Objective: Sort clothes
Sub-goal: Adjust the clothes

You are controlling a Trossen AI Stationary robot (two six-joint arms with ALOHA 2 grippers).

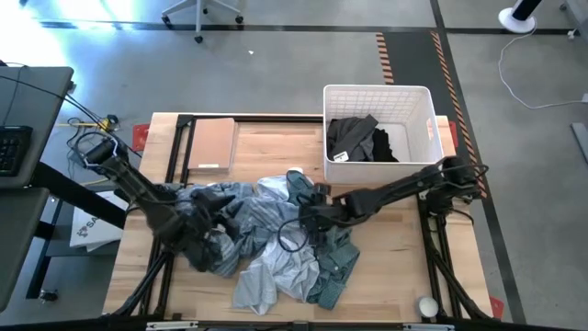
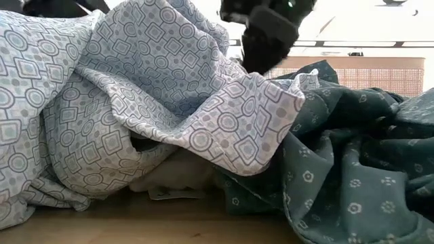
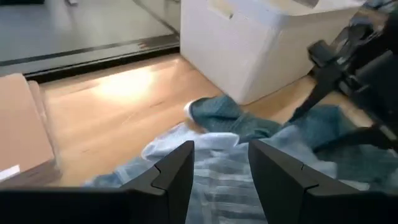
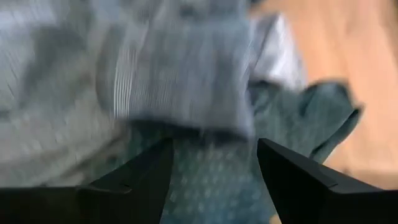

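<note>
A heap of clothes [image 1: 276, 244] lay across the middle of the wooden table [image 1: 266, 152], spilling toward its near edge. In it I could pick out a white shirt with a grey geometric print [image 2: 169, 88], a dark green garment with small pale dots [image 2: 352, 163], and a blue-grey striped piece [image 3: 217, 186]. More dark garments [image 1: 360, 140] sat inside the white basket [image 1: 423, 101] at the table's far right corner.

The left gripper [image 3: 217, 171] was down over the left side of the heap, its jaws spread, with the striped cloth lying just ahead of and below them; nothing was caught between them. The right gripper [image 4: 214, 165] reached in from the right over the centre of the pile, jaws also spread wide, the green dotted fabric directly beneath and between them and the striped cloth just beyond. I could not tell whether either pair of tips actually touched the fabric.

A brown flat board [image 1: 211, 142] lay at the table's far left.
</note>
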